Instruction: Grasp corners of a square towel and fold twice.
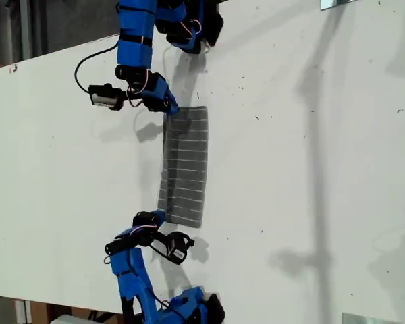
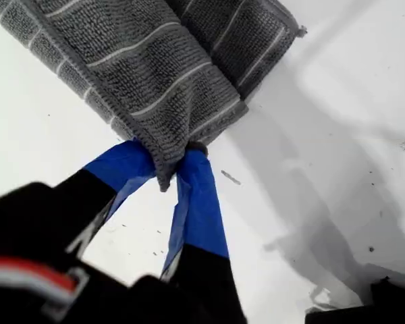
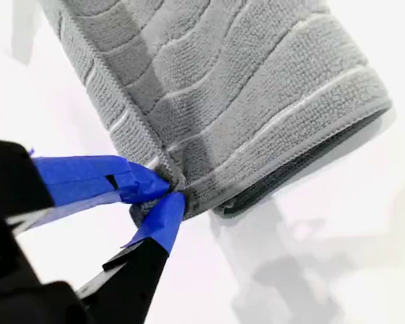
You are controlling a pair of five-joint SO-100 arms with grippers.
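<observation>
— Entry one: the towel (image 1: 185,165). Where is it?
— On the white table (image 1: 310,169), left of centre in the exterior view. It is dark grey with thin white stripes, folded into a long narrow strip in doubled layers.

— Entry two: my first tool (image 2: 172,169). State?
— Jaws narrow, the blue tips pinched on one corner (image 2: 163,177) of the towel. The cloth bunches to a point between them. The strip's other corner at this end (image 2: 293,30) lies free on the table.

— Entry three: my second tool (image 3: 169,192). State?
— Also narrow, holding a corner of the stacked layers (image 3: 179,172). The folded edge curves away from it.

— Entry four: the arms in the exterior view?
— One blue arm (image 1: 138,40) reaches in from the top, its tip at the strip's upper left corner. Another blue arm (image 1: 131,270) comes from the bottom, its tip at the lower left corner. I cannot tell which of them is first and which second.
</observation>
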